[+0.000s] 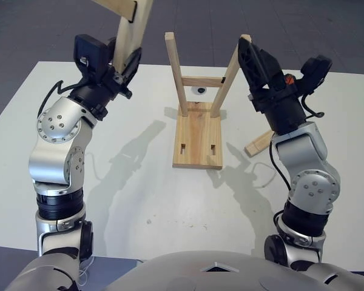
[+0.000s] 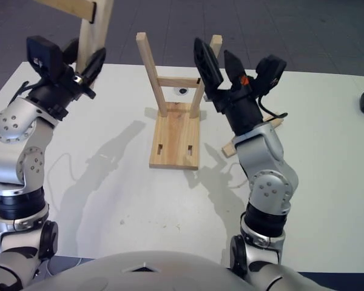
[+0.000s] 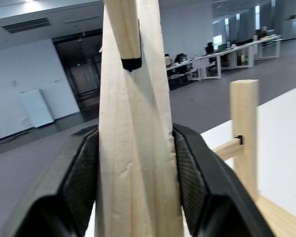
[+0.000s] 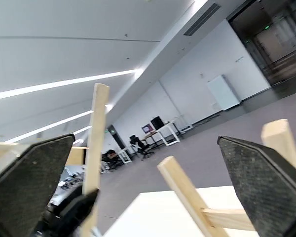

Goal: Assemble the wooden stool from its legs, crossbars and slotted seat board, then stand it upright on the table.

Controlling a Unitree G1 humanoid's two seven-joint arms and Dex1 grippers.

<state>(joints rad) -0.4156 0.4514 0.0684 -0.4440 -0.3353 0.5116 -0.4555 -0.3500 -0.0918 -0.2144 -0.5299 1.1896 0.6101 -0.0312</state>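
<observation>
Seat board (image 1: 198, 136) lies flat on the desk (image 1: 139, 182), centre of the head views. Two legs stand up from its far end: one on the left (image 1: 176, 73), one on the right (image 1: 228, 79), the latter leaning slightly outward. A crossbar (image 1: 201, 81) joins them about halfway up. Two small rectangular slots (image 1: 185, 147) at the board's near end are open, nothing fitted in them.

My left tool (image 1: 126, 65) is raised in the upper left of the frame, well apart from the board. It is clamped on a second leg piece (image 1: 133, 30). In the left wrist view both pads (image 3: 81, 182) press flat against the wood. The piece points upward and carries its own crossbar (image 1: 115, 6) near the top edge of the frame.

My right tool (image 2: 217, 60) is raised right of centre, fingers spread wide with nothing gripped. It sits close to the top of the right-hand standing leg; I cannot tell whether it touches.

One loose wooden piece (image 1: 259, 144) lies on the desk at the right, partly behind my right arm. A small white round object (image 1: 200, 90) with a dark centre sits on the desk beyond the standing legs.
</observation>
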